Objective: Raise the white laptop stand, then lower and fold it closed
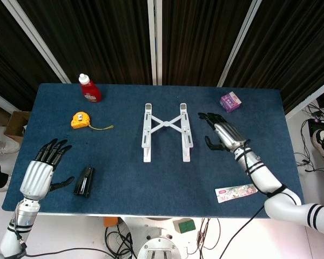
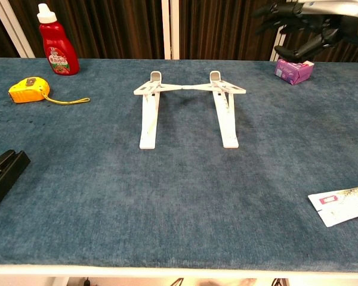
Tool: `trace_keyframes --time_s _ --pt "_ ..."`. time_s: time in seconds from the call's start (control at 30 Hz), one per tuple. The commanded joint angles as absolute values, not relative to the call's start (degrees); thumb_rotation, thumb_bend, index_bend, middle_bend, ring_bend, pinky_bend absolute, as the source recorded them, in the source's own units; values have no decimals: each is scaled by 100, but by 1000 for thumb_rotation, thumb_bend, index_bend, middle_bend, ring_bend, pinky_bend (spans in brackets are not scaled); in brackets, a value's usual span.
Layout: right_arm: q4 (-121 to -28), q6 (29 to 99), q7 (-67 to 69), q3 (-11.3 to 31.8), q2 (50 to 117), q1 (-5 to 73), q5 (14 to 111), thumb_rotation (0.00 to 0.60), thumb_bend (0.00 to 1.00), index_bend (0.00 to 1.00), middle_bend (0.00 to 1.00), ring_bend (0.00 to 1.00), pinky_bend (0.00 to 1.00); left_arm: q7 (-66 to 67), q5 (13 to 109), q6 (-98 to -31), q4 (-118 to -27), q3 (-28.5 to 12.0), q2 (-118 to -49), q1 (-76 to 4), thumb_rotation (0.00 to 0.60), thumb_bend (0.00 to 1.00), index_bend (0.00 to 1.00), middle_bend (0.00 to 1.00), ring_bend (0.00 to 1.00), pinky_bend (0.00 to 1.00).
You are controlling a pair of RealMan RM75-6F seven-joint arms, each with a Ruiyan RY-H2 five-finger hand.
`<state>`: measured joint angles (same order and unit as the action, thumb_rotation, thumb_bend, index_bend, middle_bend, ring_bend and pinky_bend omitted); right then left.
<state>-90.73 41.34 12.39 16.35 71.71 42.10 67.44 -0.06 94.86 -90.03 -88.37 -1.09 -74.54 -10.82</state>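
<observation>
Standing untouched at mid-table, the white laptop stand [image 1: 167, 131] rests on the blue cloth with both legs spread and the crossbar joining them near the far end; I note its far ends sit raised off the cloth in the chest view. My right hand [image 1: 222, 133] hovers just beside its right leg, clear of it, fingers apart and holding nothing. From the chest camera this hand [image 2: 301, 27] shows high at the upper right, above the stand and in front of the purple box.

My left hand [image 1: 40, 170] hangs well apart from the stand, at the near left corner over the table's edge, fingers spread and empty. Only the head view shows it.

Beyond the right hand sits the purple box [image 1: 230, 101], toward the far edge. Nearer than that hand, by the front edge, lies a printed card [image 1: 236, 191]. Just to the inside of the left hand lies a black stapler [image 1: 83, 181]. Farther out from that hand sit the yellow tape measure [image 1: 80, 120], its tape trailing toward the stand, and the red bottle [image 1: 89, 88] with a white cap.
</observation>
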Motion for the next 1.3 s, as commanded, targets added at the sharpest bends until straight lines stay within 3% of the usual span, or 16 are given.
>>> trace_keyframes --time_s 0.03,0.43,0.9,1.07,1.3 --pt "-8205 3151 1012 1770 7572 5083 5616 600 682 0 163 0 18 143 9186 -8779 -9028 -86 -7291 -1000 600 68 173 107 44 151" --pt "-6328 2554 335 1576 8945 6313 4396 600 696 0 181 0 14 46 8988 -8630 -8954 -115 -7274 -958 600 69 173 107 44 151" --pt "-4226 1704 164 1409 10391 7139 3928 600 721 0 203 0 2 88 9053 -8809 -9021 -152 -7224 -858 600 69 173 106 44 151" --pt "-4289 1537 390 1586 10446 7104 4260 600 726 0 211 0 0 73 9061 -8858 -8997 -133 -7240 -802 600 69 173 106 44 151" --pt "-5547 1519 697 1717 9776 6619 4905 600 729 0 227 0 0 -53 9121 -8910 -8906 -159 -7273 -794 600 69 173 107 44 151"
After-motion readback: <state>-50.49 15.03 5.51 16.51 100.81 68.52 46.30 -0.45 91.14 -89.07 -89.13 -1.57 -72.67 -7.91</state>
